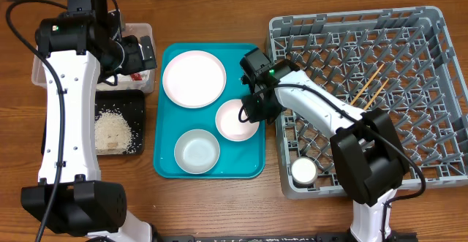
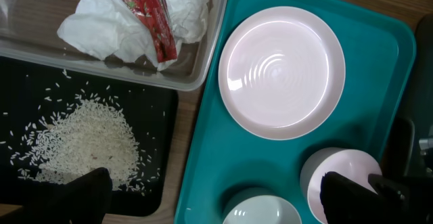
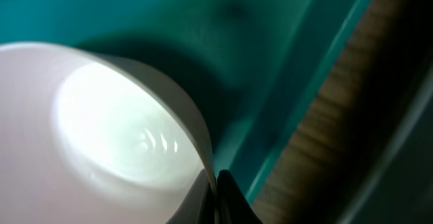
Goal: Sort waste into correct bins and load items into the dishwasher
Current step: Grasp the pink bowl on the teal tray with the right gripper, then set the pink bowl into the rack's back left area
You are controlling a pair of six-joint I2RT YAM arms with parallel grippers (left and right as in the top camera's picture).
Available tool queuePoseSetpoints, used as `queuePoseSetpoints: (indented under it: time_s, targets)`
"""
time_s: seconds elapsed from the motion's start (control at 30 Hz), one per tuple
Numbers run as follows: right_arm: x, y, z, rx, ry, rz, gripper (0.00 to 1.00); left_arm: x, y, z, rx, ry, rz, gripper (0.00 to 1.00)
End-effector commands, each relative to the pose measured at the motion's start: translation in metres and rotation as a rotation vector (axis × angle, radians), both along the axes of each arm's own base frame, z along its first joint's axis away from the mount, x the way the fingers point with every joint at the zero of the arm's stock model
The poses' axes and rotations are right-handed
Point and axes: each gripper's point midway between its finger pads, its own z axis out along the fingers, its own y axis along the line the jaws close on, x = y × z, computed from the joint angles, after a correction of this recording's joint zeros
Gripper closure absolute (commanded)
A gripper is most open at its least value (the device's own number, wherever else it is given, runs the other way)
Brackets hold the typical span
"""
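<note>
Right pincer [image 1: 255,113] sits at the pink bowl's [image 1: 234,122] right rim, on the tray [image 1: 164,125]. Clamped or not, can't tell.

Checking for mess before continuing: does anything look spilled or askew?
Loose white rice is scattered across the black tray, stray grains away from the main heap. Two wooden chopsticks lie slanted across the pegs of the grey dish rack.

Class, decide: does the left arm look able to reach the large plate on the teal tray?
Probably yes: the plate lies bare, just beside the left gripper, while the right gripper is at the small bowl.
</note>
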Motion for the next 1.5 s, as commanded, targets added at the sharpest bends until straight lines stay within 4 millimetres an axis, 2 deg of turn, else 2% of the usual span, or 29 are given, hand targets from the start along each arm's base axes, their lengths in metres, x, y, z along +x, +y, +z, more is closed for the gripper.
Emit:
queuePoseSetpoints:
  time_s: [0.0,0.03,0.07,0.1,0.17,0.27,0.33,0.37,0.53,0.63,0.7,0.73,0.8,0.97,1.0,1.13,1.2,1.23,1.27,1.4,1.47]
  targets:
    - [0.028,0.011,0.067,0.046,-0.154,-0.017,0.96,0.002,-0.001,0.006,0.006,-0.018,-0.002,0.0]
    - [0.044,-0.002,0.111,0.003,-0.273,-0.082,0.96,0.002,-0.001,0.006,0.006,-0.018,-0.002,0.0]
    - [0.055,-0.016,0.14,-0.045,-0.363,-0.142,0.96,0.002,-0.001,0.006,0.006,-0.018,-0.002,0.0]
    - [0.07,-0.044,0.182,-0.138,-0.517,-0.266,0.96,0.002,-0.001,0.006,0.006,-0.018,-0.002,0.0]
    - [0.081,-0.074,0.21,-0.249,-0.659,-0.39,0.96,0.002,-0.001,0.006,0.006,-0.018,-0.002,0.0]
    - [0.092,-0.14,0.247,-0.543,-0.9,-0.627,0.96,0.002,-0.001,0.006,0.006,-0.019,-0.002,0.0]
    - [0.101,-0.165,0.248,-0.666,-0.967,-0.697,0.96,0.002,-0.001,0.006,0.006,-0.018,-0.002,0.0]
    - [0.105,-0.171,0.244,-0.685,-0.971,-0.711,0.96,0.002,-0.001,0.006,0.006,-0.018,-0.002,0.0]
    - [0.135,-0.188,0.197,-0.813,-0.917,-0.659,0.96,0.002,-0.001,0.006,0.006,-0.019,-0.002,0.0]
    - [0.143,-0.195,0.187,-0.978,-0.972,-0.665,0.96,0.002,-0.001,0.006,0.006,-0.019,-0.002,0.0]
    - [0.147,-0.189,0.177,-1.009,-0.976,-0.644,0.96,0.002,-0.001,0.006,0.006,-0.019,-0.002,0.0]
    - [0.148,-0.183,0.163,-1.022,-0.961,-0.612,0.96,0.002,-0.001,0.006,0.006,-0.019,-0.002,0.0]
    - [0.148,-0.178,0.156,-1.034,-0.949,-0.584,0.96,0.002,-0.001,0.006,0.006,-0.019,-0.002,0.0]
    - [0.144,-0.156,0.154,-1.009,-0.964,-0.541,0.96,0.002,-0.001,0.006,0.006,-0.019,-0.002,0.0]
    - [0.143,-0.148,0.149,-0.983,-0.953,-0.522,0.96,0.002,-0.001,0.006,0.006,-0.019,-0.002,0.0]
    - [0.142,-0.138,0.136,-0.925,-0.901,-0.482,0.96,0.002,-0.001,0.006,0.006,-0.019,-0.002,0.0]
    - [0.137,-0.125,0.12,-0.858,-0.837,-0.439,0.96,0.002,-0.001,0.006,0.006,-0.019,-0.002,0.0]
    - [0.132,-0.118,0.114,-0.84,-0.807,-0.408,0.77,0.002,-0.001,0.006,0.006,-0.019,-0.002,0.0]
    - [0.129,-0.112,0.112,-0.835,-0.798,-0.387,0.67,0.002,-0.001,0.006,0.006,-0.019,-0.002,0.0]
    - [0.115,-0.08,0.111,-0.803,-0.796,-0.306,0.41,0.002,-0.001,0.006,0.006,-0.019,-0.002,0.0]
    - [0.105,-0.063,0.111,-0.769,-0.769,-0.26,0.33,0.002,-0.003,0.006,0.006,-0.019,-0.006,0.0]
